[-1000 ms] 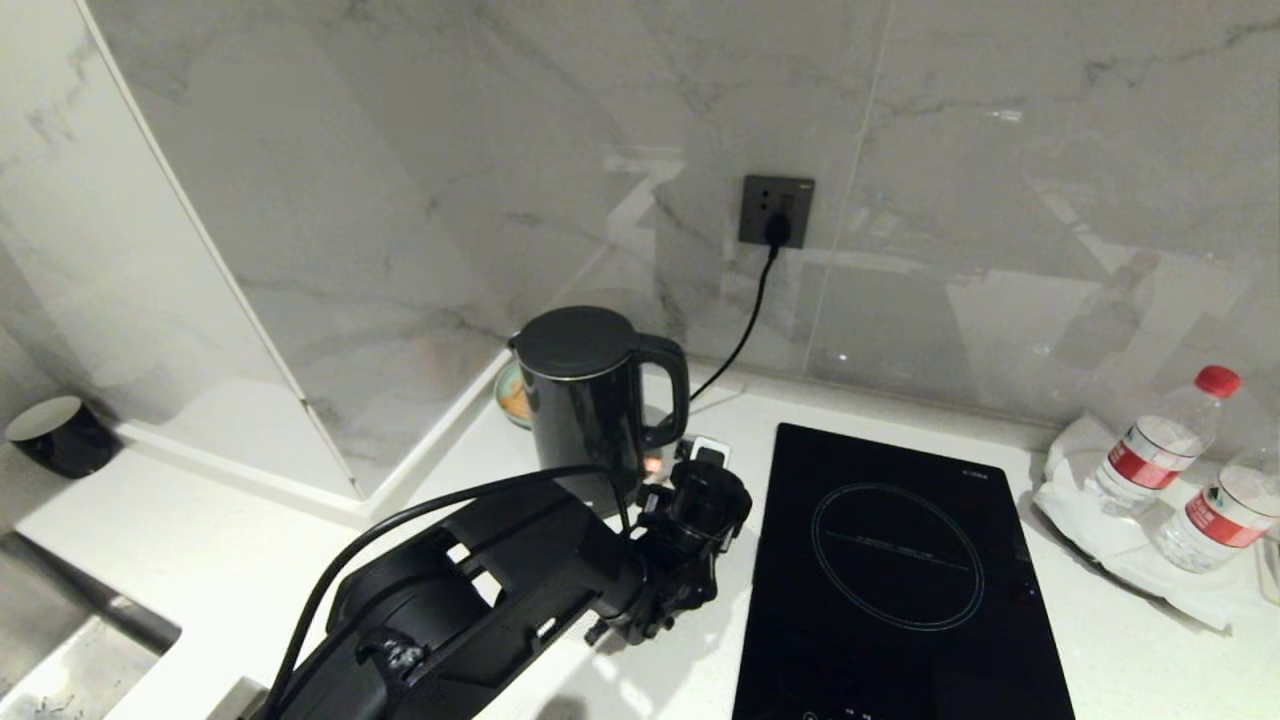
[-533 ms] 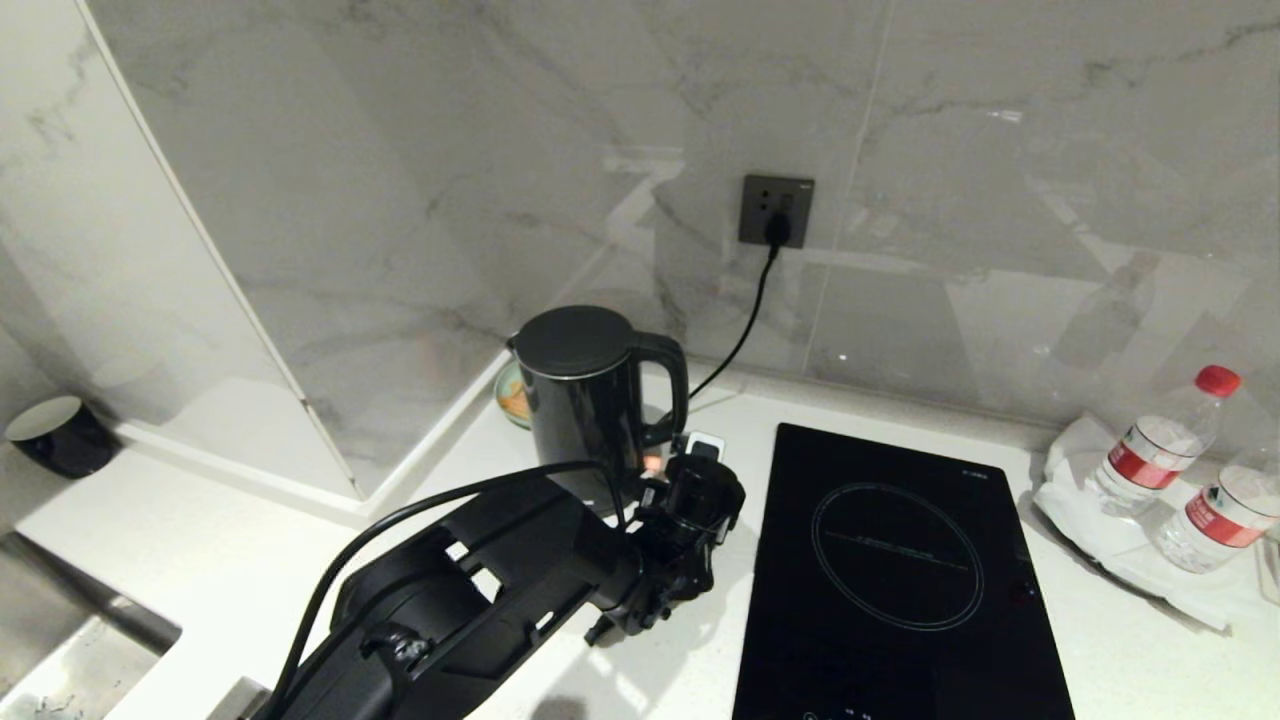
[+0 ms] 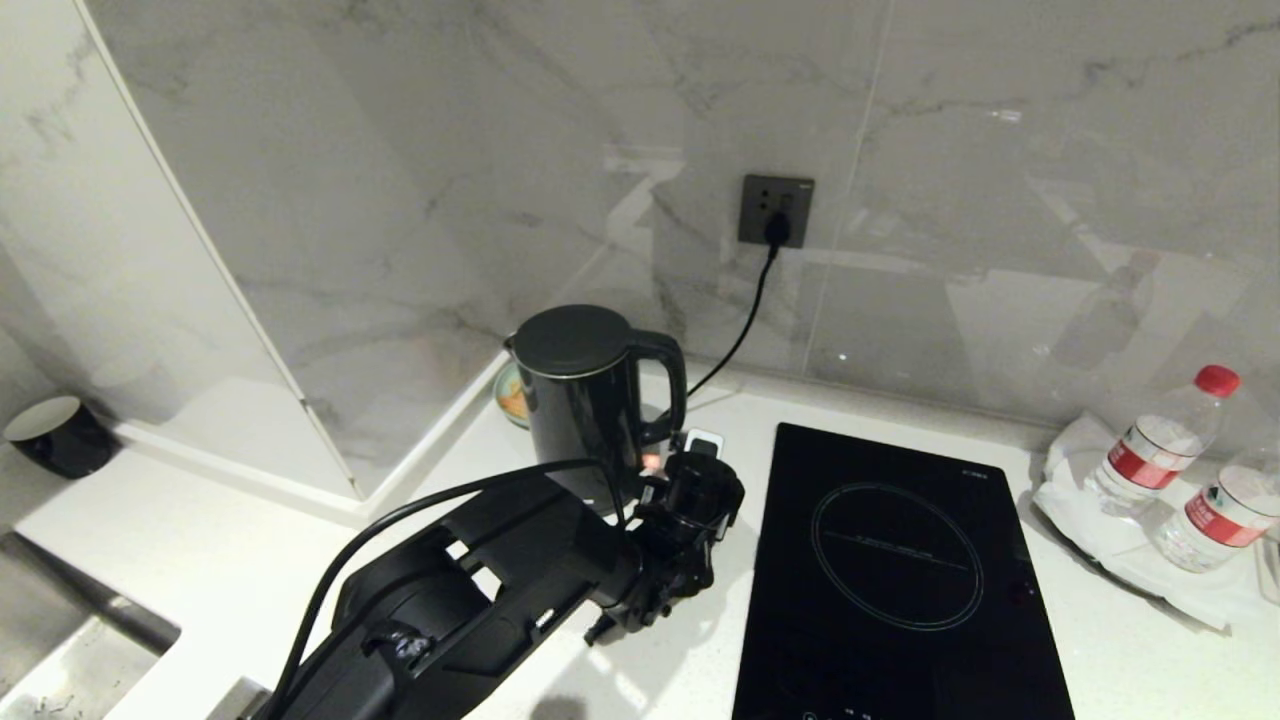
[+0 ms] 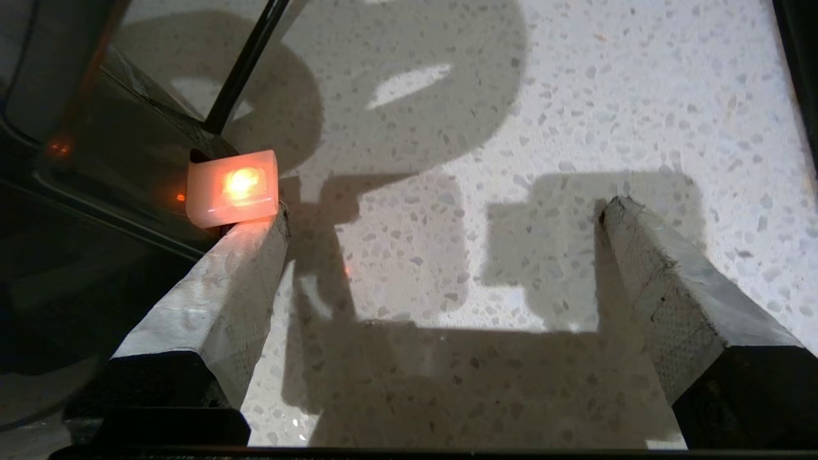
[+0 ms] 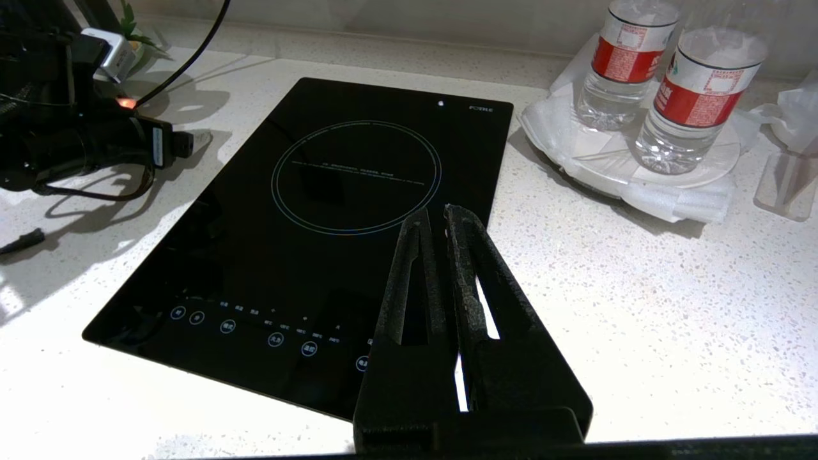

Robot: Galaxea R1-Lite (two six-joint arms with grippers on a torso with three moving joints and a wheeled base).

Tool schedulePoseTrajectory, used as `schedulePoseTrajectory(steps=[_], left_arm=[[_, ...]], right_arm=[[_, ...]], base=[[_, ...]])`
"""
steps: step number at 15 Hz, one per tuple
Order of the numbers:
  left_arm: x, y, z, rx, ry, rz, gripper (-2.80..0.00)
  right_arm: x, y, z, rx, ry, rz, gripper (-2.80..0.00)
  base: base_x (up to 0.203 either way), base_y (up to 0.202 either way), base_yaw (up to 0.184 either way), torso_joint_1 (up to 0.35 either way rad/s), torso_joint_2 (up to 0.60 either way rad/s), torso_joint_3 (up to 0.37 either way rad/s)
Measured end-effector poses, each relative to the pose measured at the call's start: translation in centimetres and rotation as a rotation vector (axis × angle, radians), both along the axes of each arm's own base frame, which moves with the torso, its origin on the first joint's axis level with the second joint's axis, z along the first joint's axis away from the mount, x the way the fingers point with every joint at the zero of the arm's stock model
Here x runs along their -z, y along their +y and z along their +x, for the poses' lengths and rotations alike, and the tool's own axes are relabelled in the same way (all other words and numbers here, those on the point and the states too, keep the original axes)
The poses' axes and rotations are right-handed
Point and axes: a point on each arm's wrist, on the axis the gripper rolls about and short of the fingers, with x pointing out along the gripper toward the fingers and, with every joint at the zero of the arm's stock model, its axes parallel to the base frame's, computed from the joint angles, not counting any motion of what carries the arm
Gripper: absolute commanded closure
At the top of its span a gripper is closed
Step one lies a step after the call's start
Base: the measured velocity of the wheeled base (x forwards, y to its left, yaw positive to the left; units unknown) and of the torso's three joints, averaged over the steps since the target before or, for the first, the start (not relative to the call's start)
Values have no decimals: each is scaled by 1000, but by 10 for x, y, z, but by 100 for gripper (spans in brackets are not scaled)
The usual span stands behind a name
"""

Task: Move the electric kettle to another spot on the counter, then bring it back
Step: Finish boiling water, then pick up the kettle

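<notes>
The electric kettle (image 3: 585,400) stands upright at the back of the white speckled counter (image 3: 200,560), its loop handle turned to the right. My left gripper (image 3: 678,452) is low over the counter just right of the kettle's foot, below the handle. In the left wrist view the left gripper (image 4: 447,207) is open with only bare counter (image 4: 511,128) between its fingers. One fingertip (image 4: 262,236) sits right by the glowing orange switch (image 4: 233,188) on the kettle's (image 4: 96,191) dark body. My right gripper (image 5: 434,214) is shut and empty, parked above the cooktop's front corner.
A black glass cooktop (image 3: 900,560) lies right of the kettle. Its cord (image 3: 740,330) runs up to a wall socket (image 3: 776,210). Two water bottles (image 3: 1160,440) stand on a white tray at far right. A black cup (image 3: 60,435) and a sink (image 3: 60,650) are at left.
My left gripper has edged very slightly toward the kettle, its fingers still open. The kettle has not moved.
</notes>
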Motion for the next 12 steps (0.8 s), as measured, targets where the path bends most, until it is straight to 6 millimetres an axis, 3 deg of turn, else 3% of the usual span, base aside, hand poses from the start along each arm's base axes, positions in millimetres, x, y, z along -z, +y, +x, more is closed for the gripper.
schedulePoseTrajectory(steps=[7, 12], left_arm=[[-6, -1, 0, -2, -17, -19, -280], [2, 1, -7, 6, -6, -9, -280]], right_arm=[[0, 0, 0, 0, 0, 0, 0], [0, 0, 0, 0, 0, 0, 0]], base=[[0, 0, 0, 0, 0, 0], [0, 0, 0, 0, 0, 0]])
